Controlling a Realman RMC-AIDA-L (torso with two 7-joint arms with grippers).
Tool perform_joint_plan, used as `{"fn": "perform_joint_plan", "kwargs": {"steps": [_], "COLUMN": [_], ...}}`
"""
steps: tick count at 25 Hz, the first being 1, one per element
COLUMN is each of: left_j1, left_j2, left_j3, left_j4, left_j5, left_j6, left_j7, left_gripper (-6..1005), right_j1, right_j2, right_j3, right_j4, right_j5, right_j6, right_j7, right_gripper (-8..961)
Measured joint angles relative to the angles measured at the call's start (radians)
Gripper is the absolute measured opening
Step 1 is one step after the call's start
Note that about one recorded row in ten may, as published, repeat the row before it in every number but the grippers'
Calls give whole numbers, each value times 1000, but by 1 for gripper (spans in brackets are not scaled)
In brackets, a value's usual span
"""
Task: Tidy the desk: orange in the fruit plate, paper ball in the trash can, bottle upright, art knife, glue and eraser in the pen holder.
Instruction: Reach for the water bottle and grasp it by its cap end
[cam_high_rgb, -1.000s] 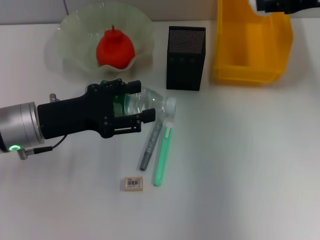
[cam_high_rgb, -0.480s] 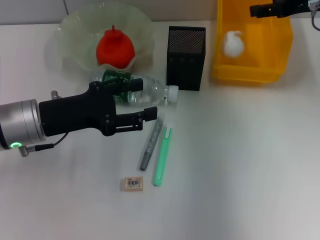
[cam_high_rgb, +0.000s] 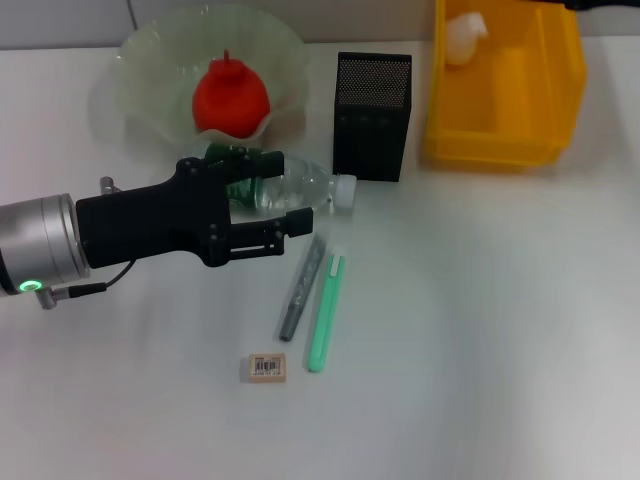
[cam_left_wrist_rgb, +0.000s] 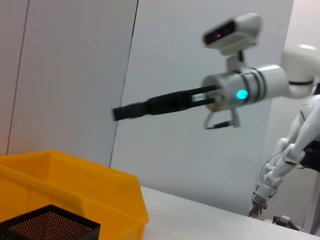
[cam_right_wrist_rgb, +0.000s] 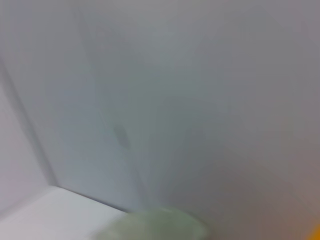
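Note:
The bottle (cam_high_rgb: 305, 185) lies on its side on the desk (cam_high_rgb: 480, 300), cap toward the pen holder (cam_high_rgb: 371, 115). My left gripper (cam_high_rgb: 296, 190) is open above it. The orange (cam_high_rgb: 230, 98) sits in the fruit plate (cam_high_rgb: 140, 60). The paper ball (cam_high_rgb: 462, 38) lies in the far left corner of the trash can (cam_high_rgb: 560, 90). A grey glue stick (cam_high_rgb: 303, 285), the green art knife (cam_high_rgb: 324, 315) and the eraser (cam_high_rgb: 266, 367) lie on the desk. The left wrist view shows my right gripper (cam_left_wrist_rgb: 117, 114) held in the air above the trash can (cam_left_wrist_rgb: 75, 185).
The pen holder (cam_left_wrist_rgb: 50, 225) stands between the fruit plate and the trash can. The glue and knife lie side by side just below the bottle's cap. The eraser lies apart from them, nearer the front edge.
The paper ball has dropped into the trash can and settled in its far left corner. The right arm has pulled back out of the head view. The bottle shifted a little on the desk below the left gripper.

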Motion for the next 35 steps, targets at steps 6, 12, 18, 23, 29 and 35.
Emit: {"fn": "perform_joint_plan", "kwargs": {"steps": [6, 12, 18, 23, 29, 35], "left_j1": [-11, -17, -96, -164, -226, -233], "left_j2": [0, 0, 6, -14, -18, -19], "left_j3": [-3, -2, 6, 8, 113, 311], "left_j4": [0, 0, 28, 118, 215, 295], "left_j5": [0, 0, 64, 204, 278, 280], "left_j6": [-9, -16, -72, -121, -200, -332], "left_j7": [0, 0, -42, -96, -113, -147], "left_gripper": [824, 824, 824, 824, 824, 824], "right_j1": [-77, -166, -223, -229, -242, -245], "right_j2": [-36, 5, 38, 38, 36, 33], "right_j3": [1, -2, -2, 3, 4, 5], "right_j4": [210, 431, 516, 594, 596, 589], "right_j5": [167, 133, 134, 139, 139, 137], "right_j6": [-250, -261, -179, -137, -133, -133], "right_j7": [-279, -614, -820, -891, -895, -887], "right_gripper": [739, 739, 739, 739, 740, 740]}}
